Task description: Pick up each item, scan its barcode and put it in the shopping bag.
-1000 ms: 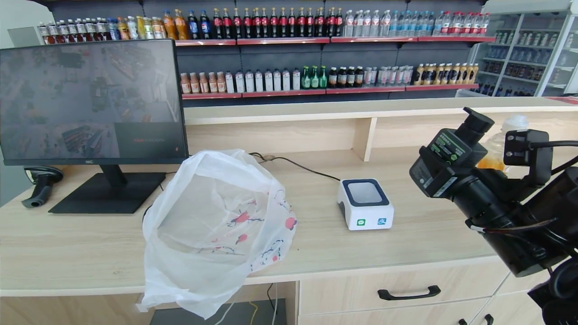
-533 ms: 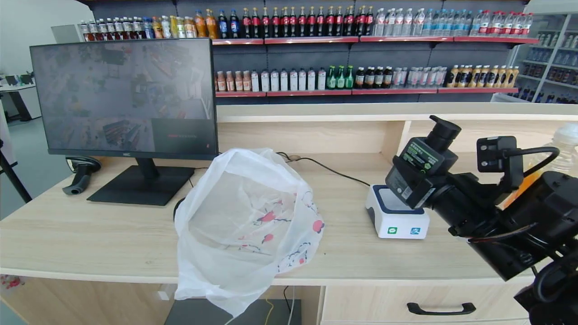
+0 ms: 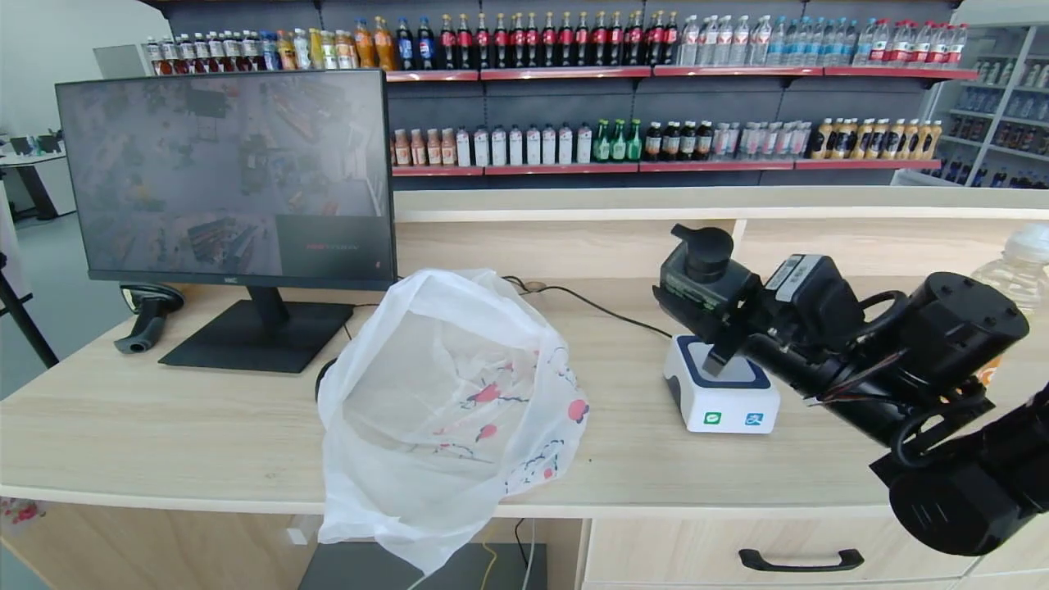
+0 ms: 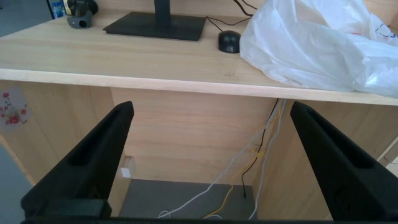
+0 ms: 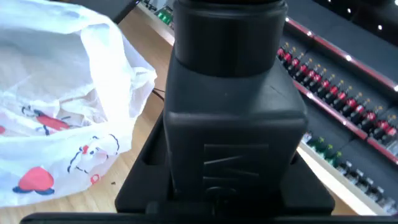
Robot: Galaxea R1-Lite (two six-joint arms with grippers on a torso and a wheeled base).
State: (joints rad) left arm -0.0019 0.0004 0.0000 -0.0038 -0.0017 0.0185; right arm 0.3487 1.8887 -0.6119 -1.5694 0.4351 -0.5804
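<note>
At a shop counter, a bottle is held in the right gripper, whose fingers are clamped on its sides, just above the far part of the white scanner. The bottle is dark and square-bodied, is topped by a round black cap that points upward, and carries a green label on its left face. No barcode can be made out on it. It is placed right of the bag and well apart from it. The bag, of thin white plastic with red print, is slumped open at the near edge of the counter, and its lower part hangs over that edge. The left gripper is seen below the counter's near edge, with its fingers spread wide and nothing between them. A monitor is set at the far left, and a clear bottle at the far right.

Compared with half a second ago, the bottle has been shifted a little to the left and turned, so that the cap, then tilted up to the right, now stands upright. The wrist has been rolled with it. The bag and the scanner have not been moved.
</note>
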